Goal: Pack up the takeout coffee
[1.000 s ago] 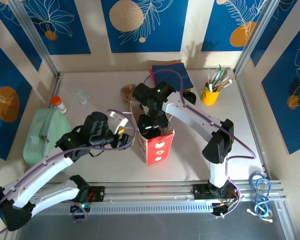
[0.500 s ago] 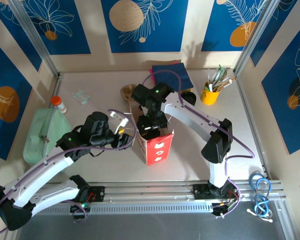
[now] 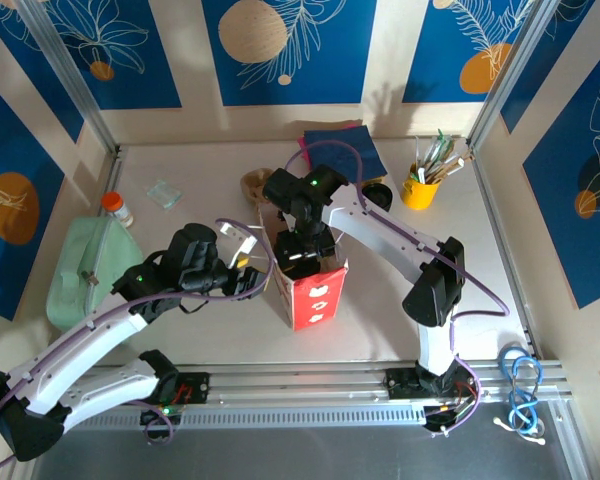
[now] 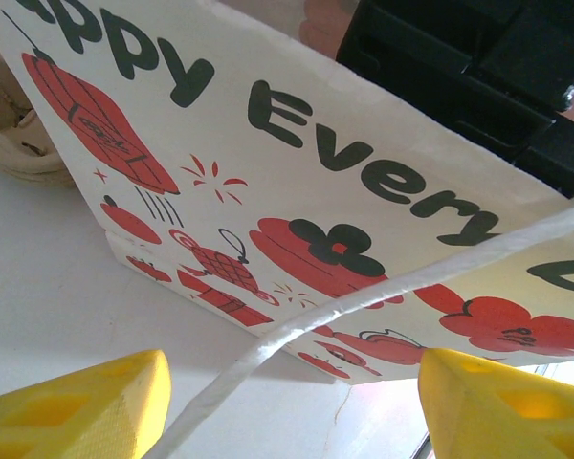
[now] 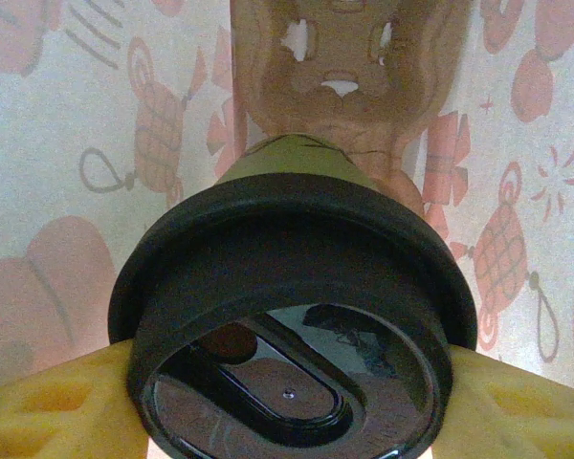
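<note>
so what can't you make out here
Right wrist view: print and base of the coffee cup, hidden behind its black lid; whether it sits in the carrier is unclear.
Top view: inside of the bag, covered by the right arm.
Left wrist view: bag lettering, cut off by frame edges.
Top view: utensils in the yellow pot, too small.

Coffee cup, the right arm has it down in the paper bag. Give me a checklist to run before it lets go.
1. Right gripper clamped on the coffee cup: ok.
2. Black lid on the cup: ok.
3. Cup inside the paper bag: ok, its walls surround it.
4. Brown carrier below the cup: ok.
5. Cup seated in the carrier: cannot tell.
6. Left gripper holding the bag handle: not ok. It is open and the cord runs untouched between its fingers.
</note>
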Available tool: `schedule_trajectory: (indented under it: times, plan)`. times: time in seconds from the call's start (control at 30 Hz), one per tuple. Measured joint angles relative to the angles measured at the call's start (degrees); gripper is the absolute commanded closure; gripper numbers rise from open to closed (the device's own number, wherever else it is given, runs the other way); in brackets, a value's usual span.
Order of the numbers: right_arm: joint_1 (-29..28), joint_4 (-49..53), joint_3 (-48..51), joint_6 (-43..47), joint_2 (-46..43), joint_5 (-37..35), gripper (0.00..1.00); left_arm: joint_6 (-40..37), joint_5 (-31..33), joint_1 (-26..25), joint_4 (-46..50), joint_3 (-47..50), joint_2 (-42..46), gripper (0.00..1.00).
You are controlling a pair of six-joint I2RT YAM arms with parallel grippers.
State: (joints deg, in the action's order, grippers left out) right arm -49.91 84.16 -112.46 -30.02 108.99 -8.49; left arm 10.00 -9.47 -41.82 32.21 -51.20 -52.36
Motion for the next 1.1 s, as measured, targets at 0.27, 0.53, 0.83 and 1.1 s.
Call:
schedule_trajectory:
  times: [0.27, 0.53, 0.83, 1.1]
  plan:
    - [-0.3, 1.6, 0.6, -1.8, 0.0, 1.3, 0.49, 0.0, 0.2, 0.0, 0.0, 0.0, -0.1, 0.31]
    - [-0.7, 3.6, 0.6, -3.0, 0.0, 2.5, 0.49, 0.0, 0.6, 0.0, 0.2, 0.0, -0.3, 0.31]
    - [-0.7, 3.8, 0.7, -3.0, 0.0, 2.6, 0.49, 0.0, 0.6, 0.0, 0.2, 0.0, -0.3, 0.31]
    - [-0.8, 3.7, 1.0, -3.0, 0.0, 2.5, 0.49, 0.0, 0.6, 0.0, 0.2, 0.0, -0.3, 0.31]
